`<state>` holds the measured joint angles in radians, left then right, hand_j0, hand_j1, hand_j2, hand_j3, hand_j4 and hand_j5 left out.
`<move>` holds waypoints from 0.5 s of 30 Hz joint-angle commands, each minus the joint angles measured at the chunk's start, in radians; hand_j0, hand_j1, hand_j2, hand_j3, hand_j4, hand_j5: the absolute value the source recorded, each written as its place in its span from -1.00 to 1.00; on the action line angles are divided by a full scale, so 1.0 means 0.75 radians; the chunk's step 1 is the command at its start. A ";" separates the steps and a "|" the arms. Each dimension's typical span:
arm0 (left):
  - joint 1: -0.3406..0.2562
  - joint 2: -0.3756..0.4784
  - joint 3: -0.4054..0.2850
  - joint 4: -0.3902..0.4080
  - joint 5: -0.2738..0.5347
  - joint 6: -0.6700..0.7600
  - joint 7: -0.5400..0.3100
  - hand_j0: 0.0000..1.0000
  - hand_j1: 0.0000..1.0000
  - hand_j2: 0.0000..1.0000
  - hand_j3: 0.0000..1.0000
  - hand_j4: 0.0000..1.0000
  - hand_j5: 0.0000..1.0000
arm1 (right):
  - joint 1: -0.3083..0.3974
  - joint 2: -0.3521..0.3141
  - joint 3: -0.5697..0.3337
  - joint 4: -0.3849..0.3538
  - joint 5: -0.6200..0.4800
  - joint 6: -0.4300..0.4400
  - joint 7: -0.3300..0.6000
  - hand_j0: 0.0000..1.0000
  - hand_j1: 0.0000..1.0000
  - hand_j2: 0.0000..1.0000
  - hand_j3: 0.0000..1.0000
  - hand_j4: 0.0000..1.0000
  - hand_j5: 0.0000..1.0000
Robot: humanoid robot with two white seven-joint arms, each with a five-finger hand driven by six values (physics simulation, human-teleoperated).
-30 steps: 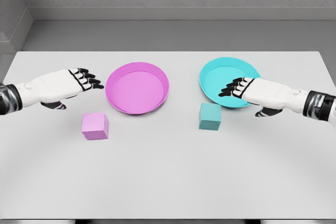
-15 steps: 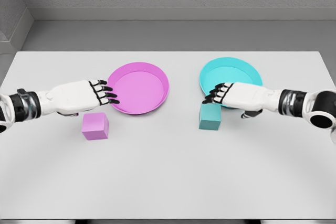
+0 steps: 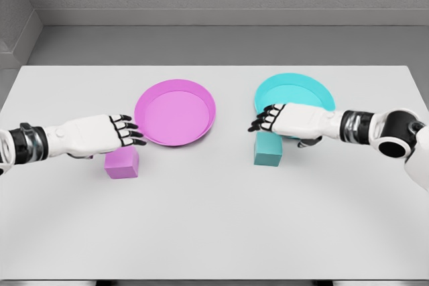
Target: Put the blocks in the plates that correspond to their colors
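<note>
Pink block (image 3: 121,164) sits on the white table (image 3: 214,232) just in front of the pink plate (image 3: 175,112), the left hand (image 3: 100,134) above it, fingers (image 3: 127,130) extended and holding nothing. The teal block (image 3: 268,149) lies before the teal plate (image 3: 295,95) under the right hand (image 3: 288,120), its fingers likewise loosely spread and empty.

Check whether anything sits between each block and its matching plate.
Nothing visible does. The pink block lies just in front-left of the pink plate, the teal block just in front of the teal plate; only bare table lies between.
</note>
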<state>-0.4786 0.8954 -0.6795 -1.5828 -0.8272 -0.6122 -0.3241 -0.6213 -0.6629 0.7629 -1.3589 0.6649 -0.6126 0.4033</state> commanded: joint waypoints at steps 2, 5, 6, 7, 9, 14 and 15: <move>0.000 0.009 -0.010 0.000 0.005 0.002 0.001 1.00 1.00 1.00 1.00 1.00 1.00 | 0.000 0.031 0.022 0.024 0.005 0.002 0.019 1.00 1.00 1.00 1.00 1.00 1.00; 0.000 0.009 -0.027 0.000 0.005 0.002 0.001 1.00 1.00 1.00 1.00 1.00 1.00 | 0.000 0.039 0.032 0.022 0.028 0.002 0.019 1.00 1.00 1.00 1.00 1.00 1.00; 0.000 0.009 -0.027 0.000 0.005 0.002 0.001 1.00 1.00 1.00 1.00 1.00 1.00 | 0.000 0.039 0.032 0.024 0.028 0.002 0.019 1.00 1.00 1.00 1.00 1.00 1.00; 0.000 0.007 -0.029 0.000 0.005 0.002 0.001 1.00 1.00 1.00 1.00 1.00 1.00 | 0.000 0.039 0.032 0.024 0.028 0.002 0.019 1.00 1.00 1.00 1.00 1.00 1.00; 0.002 0.005 -0.035 0.000 0.003 0.002 0.001 1.00 1.00 1.00 1.00 1.00 1.00 | -0.002 0.045 0.032 0.041 0.030 0.002 0.019 1.00 1.00 1.00 1.00 1.00 1.00; 0.002 0.003 -0.047 0.000 0.000 0.002 0.001 1.00 1.00 1.00 1.00 1.00 1.00 | -0.004 0.082 0.034 0.086 0.069 0.002 0.021 1.00 1.00 1.00 1.00 1.00 1.00; 0.002 0.003 -0.047 0.000 0.000 0.002 0.001 1.00 1.00 1.00 1.00 1.00 1.00 | -0.004 0.090 0.034 0.092 0.075 0.002 0.021 1.00 1.00 1.00 1.00 1.00 1.00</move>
<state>-0.4771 0.8969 -0.7131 -1.5828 -0.8308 -0.6121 -0.3241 -0.6289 -0.6027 0.7886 -1.3001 0.7180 -0.6127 0.4180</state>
